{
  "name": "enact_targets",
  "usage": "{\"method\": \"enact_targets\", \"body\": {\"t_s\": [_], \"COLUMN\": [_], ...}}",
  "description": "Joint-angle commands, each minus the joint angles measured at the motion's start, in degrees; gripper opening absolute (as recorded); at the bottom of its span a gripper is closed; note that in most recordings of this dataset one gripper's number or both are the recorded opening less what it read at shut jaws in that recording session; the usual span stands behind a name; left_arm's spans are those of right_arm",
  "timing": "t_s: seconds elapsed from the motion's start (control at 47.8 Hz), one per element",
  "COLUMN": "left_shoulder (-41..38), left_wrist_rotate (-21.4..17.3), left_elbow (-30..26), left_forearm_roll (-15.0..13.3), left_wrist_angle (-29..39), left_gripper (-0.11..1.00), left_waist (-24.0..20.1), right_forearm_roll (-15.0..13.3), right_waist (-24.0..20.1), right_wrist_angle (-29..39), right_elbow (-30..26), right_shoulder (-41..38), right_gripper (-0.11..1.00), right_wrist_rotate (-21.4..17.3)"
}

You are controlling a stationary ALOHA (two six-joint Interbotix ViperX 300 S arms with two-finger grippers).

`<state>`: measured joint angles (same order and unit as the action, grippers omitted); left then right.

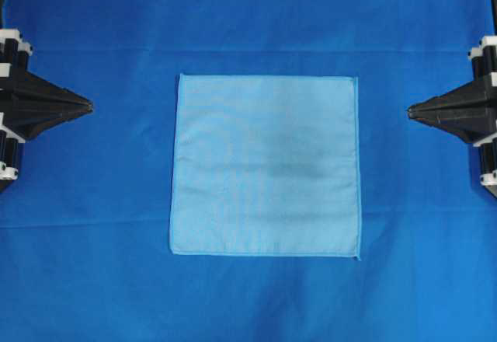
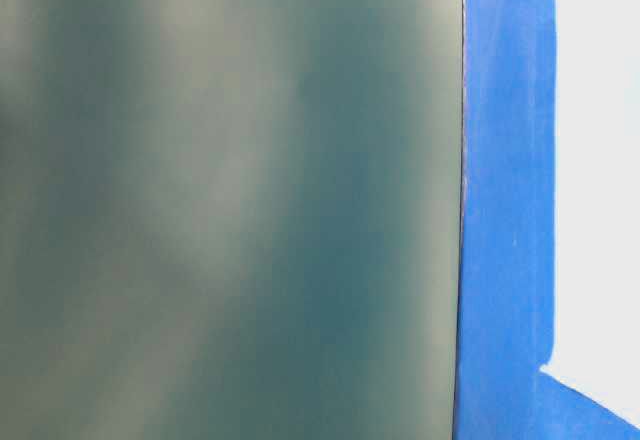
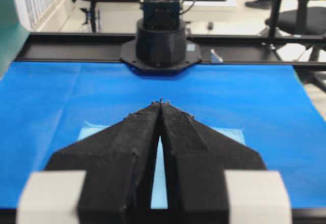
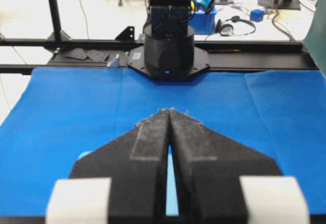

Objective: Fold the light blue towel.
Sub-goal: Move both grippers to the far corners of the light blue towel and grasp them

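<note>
Lying flat and fully spread, the light blue towel sits square in the middle of the desk on the deep blue cover, its hem showing all round. Well apart from it on either side, the left pincer and the right pincer point inward at the towel, each with its tips pressed together and holding nothing.

Open blue table covering all round the flat light blue towel, no obstacles between.
</note>
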<state>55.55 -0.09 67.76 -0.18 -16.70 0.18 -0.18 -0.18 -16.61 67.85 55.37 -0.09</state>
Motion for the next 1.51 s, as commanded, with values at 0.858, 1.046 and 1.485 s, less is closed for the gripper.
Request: {"method": "enact_targets", "body": {"t_s": [0.858,1.046,1.485], "left_shoulder": [-41.7,-50.4,-63.5], "left_wrist_rotate": [1.0,0.4,-0.4], "left_elbow": [-7.6,-8.5,-12.6], "left_forearm_roll": [-1.6,-1.5,-1.4], "left_wrist_angle": [-3.3,-10.5,-12.0], "left_gripper": [0.56,0.86,0.85], "left_waist": [-14.9,-18.2,-20.6], "right_forearm_roll": [0.4,-0.2,-0.6], "right_waist": [21.1,23.0,24.7], "right_wrist_angle": [13.8,13.2,11.0], "right_elbow": [-7.3,-9.3,-9.8], "right_shoulder": [-36.8,-44.8,-51.2], "right_gripper": [0.44,0.58,0.56], "right_wrist_rotate": [-2.8,-2.6,-2.5]}}
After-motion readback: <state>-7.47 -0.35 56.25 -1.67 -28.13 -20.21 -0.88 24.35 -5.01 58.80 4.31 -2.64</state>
